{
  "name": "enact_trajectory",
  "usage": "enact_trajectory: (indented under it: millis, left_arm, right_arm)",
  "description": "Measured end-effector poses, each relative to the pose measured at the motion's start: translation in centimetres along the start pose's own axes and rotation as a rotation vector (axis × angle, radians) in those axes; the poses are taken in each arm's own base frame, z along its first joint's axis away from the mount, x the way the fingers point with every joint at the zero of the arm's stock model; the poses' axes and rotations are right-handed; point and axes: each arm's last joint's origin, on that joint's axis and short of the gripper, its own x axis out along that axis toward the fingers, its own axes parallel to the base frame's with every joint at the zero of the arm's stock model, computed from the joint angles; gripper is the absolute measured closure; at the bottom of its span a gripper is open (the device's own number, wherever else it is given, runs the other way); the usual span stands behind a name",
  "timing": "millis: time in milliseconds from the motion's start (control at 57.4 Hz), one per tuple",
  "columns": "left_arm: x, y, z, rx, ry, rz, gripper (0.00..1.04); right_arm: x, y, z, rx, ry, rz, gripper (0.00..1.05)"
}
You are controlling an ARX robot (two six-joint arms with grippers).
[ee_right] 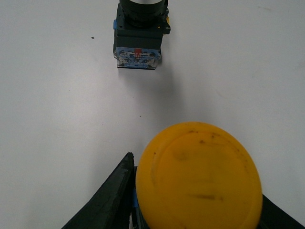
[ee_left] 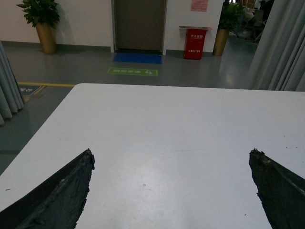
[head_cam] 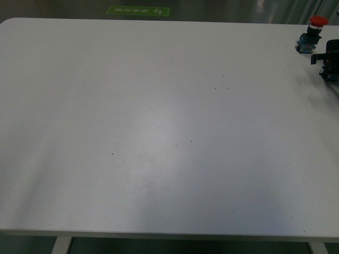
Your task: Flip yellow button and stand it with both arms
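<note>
Yellow button [ee_right: 198,176], cap facing the right wrist camera, sits clamped in the right gripper [ee_right: 202,191] at the table [head_cam: 159,132] far-right edge near the red-capped switch [head_cam: 311,36], while the left gripper [ee_left: 171,157], jaws wide apart, hovers well away.

the front view looks down across the worktop [head_cam: 159,132] from the body. the left wrist view skims low over it toward a door [ee_left: 139,24]. the right wrist view, close above the yellow button [ee_right: 198,176], shares the red-capped switch [head_cam: 312,34] with the front view.

scuffed matt yellow button [ee_right: 198,176] cap
</note>
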Motion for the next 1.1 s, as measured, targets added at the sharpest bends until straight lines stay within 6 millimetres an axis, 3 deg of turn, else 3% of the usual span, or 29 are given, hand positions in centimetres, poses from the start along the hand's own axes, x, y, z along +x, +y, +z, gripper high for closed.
enact_trajectory:
  millis: [262,1099]
  left_arm:
    - [0.0,0.0,0.0,0.0,0.0,0.0,0.07]
    - [0.0,0.0,0.0,0.0,0.0,0.0,0.07]
  right_arm:
    - [0.0,-0.2,-0.1,0.023,0.002,0.013,0.06]
    - [-0.7,0.7,1.0,0.032,-0.018,0.034,0.07]
